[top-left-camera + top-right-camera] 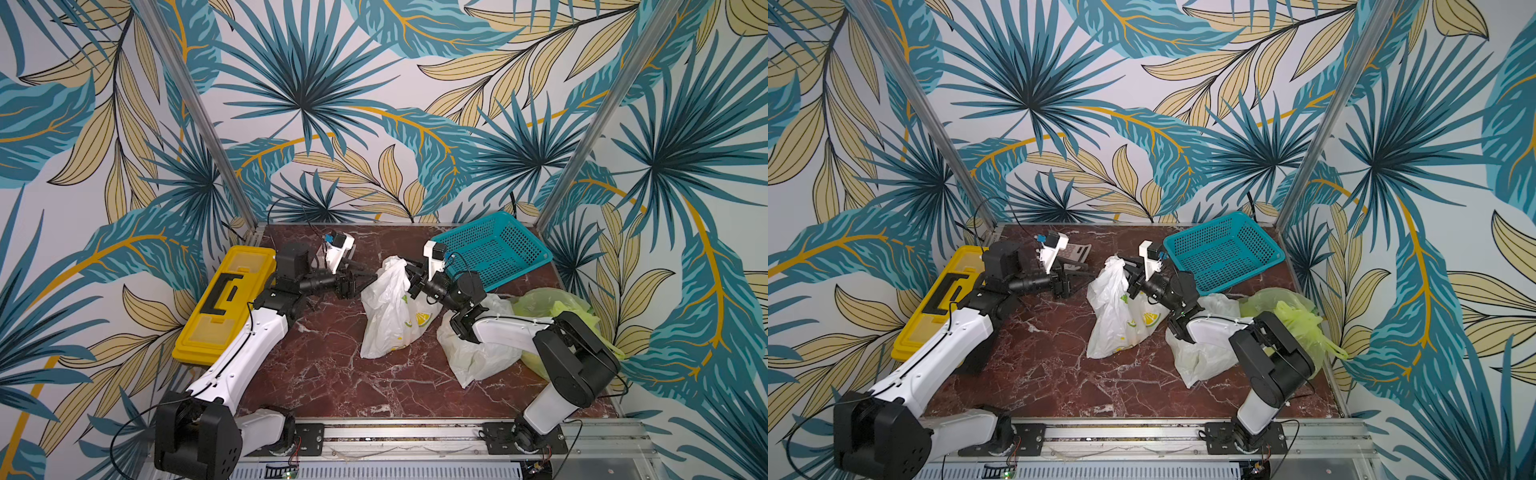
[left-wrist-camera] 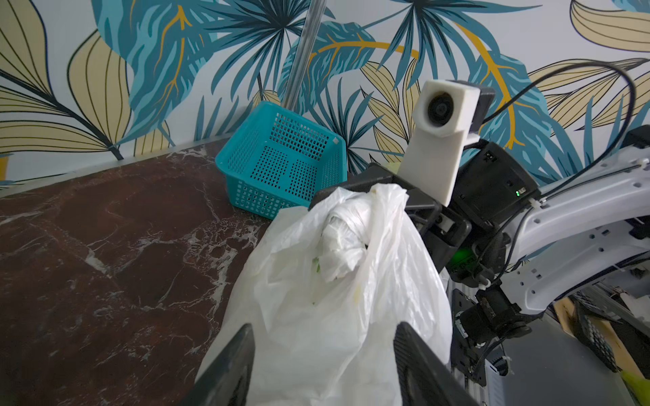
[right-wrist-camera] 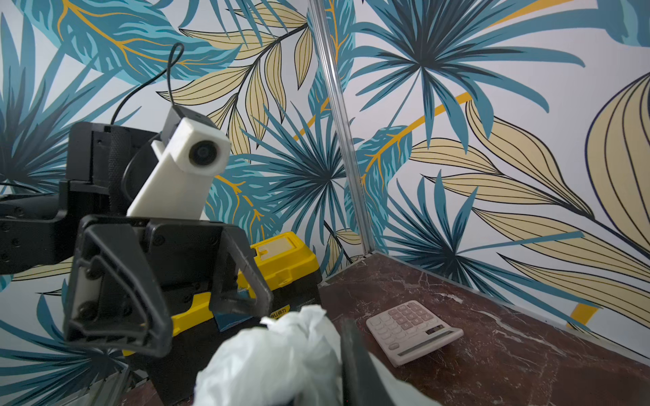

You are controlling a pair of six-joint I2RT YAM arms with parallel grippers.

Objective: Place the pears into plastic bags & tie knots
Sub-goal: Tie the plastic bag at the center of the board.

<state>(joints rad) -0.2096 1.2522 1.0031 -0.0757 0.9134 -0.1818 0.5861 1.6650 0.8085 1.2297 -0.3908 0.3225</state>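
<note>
White bag (image 1: 388,320) is hanging mid-table from our right pincer (image 1: 409,272), which is clamping narrow on the bunched plastic at its top. Our left pincer (image 2: 323,327) is hovering wide and empty just beside it. We are judging the film thin, soft and slippery (pears inside are hidden, though the bottom is sagging onto the table (image 1: 324,374)), so the twisted neck is offering the firmest hold.

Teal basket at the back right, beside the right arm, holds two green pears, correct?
Not quite. The teal basket does sit at the back right beside the right arm, but it is empty. The left wrist view looks straight into it and shows only bare mesh floor and walls.
</note>
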